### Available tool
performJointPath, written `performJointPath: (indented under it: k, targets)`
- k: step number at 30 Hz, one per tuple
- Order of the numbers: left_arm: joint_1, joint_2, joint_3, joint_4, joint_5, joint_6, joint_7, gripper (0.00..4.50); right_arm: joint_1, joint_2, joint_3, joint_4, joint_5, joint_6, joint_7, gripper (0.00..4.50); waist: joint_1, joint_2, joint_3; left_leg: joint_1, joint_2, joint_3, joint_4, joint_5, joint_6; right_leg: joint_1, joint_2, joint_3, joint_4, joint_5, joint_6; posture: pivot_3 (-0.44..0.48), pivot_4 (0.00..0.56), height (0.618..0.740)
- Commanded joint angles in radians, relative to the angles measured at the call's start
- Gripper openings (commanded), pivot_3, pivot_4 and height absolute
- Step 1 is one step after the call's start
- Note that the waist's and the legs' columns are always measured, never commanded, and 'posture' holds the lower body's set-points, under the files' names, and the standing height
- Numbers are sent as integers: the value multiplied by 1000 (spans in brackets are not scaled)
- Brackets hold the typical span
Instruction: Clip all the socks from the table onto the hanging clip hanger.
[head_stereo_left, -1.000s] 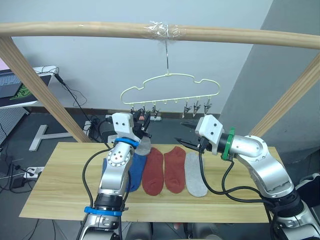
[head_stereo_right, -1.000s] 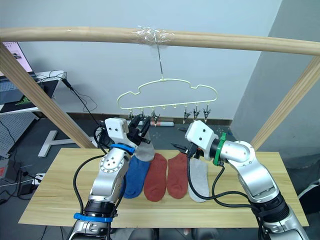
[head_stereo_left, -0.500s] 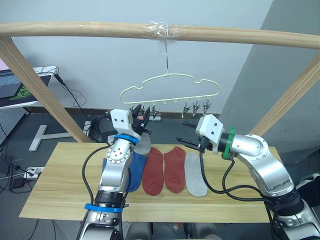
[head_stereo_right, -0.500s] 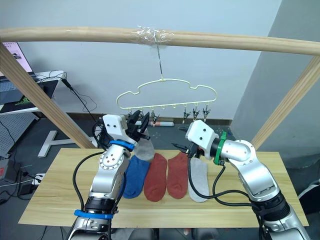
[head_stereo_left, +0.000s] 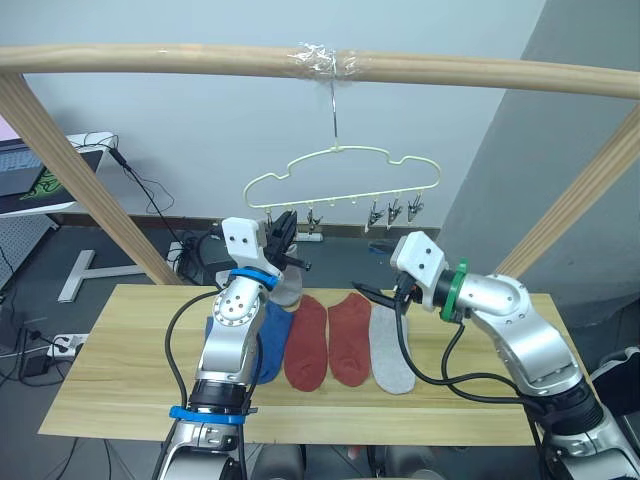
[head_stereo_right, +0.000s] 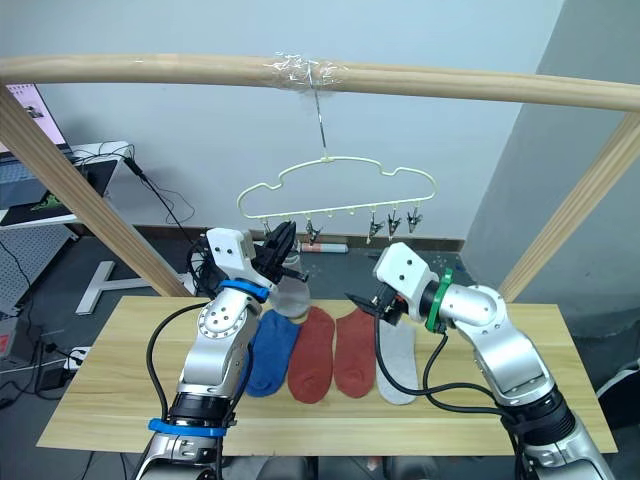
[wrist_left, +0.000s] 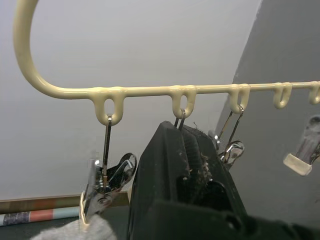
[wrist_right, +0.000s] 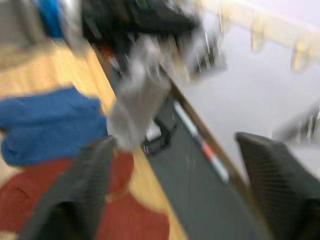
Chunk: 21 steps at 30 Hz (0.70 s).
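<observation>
Lifted higher than a second ago, the grey sock (head_stereo_right: 288, 296) now hangs at the clip hanger's (head_stereo_right: 336, 190) leftmost clips, held by one while the closed left gripper (head_stereo_right: 279, 246) pinches the next. Two blue socks (head_stereo_right: 268, 352), two rust-red socks (head_stereo_right: 330, 350) and another grey sock (head_stereo_right: 398, 361) lie on the table (head_stereo_right: 110, 400). Meanwhile the right gripper (head_stereo_right: 368, 300) has dipped, fingers spread, holding nothing.

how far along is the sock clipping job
Early. One light grey sock hangs at the pale-yellow wire clip hanger's leftmost clips, the left gripper beside it. The right gripper is open, holding nothing. Blue, two rust-red and grey socks remain on the table.
</observation>
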Motion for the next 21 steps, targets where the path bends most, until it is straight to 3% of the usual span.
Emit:
performJointPath:
  k: [1, 9, 18, 21]
  targets:
    - [-17, 12, -1, -52, -14, 8, -24, 0, 35, 37, 37, 107, -103, -41, -115, 4477, 0, 0, 0, 0, 0, 0, 0, 0, 0, 0, 0, 0, 0, 0, 0, -13, 147, 710]
    - [-9, 23, -2, -79, -18, 42, -54, 0, 85, 201, 0, 458, -163, -118, -319, 4477, 0, 1, 1, 2, 0, 2, 0, 0, 0, 0, 0, 2, 3, 0, 0, 8, 157, 710]
    - [-4, 32, 7, -84, -25, 66, -68, 0, 63, 305, -55, 660, -155, -172, -375, 4477, 0, 1, 1, 2, 0, 3, 0, 0, 0, 0, 0, 2, 4, 0, 0, 15, 161, 710]
    - [-6, 34, 9, -82, -27, 69, -69, 0, 53, 311, -55, 691, -162, -188, -364, 3893, 0, 1, 1, 2, 0, 3, 1, 0, 0, 0, 0, 3, 4, 0, 0, 15, 161, 710]
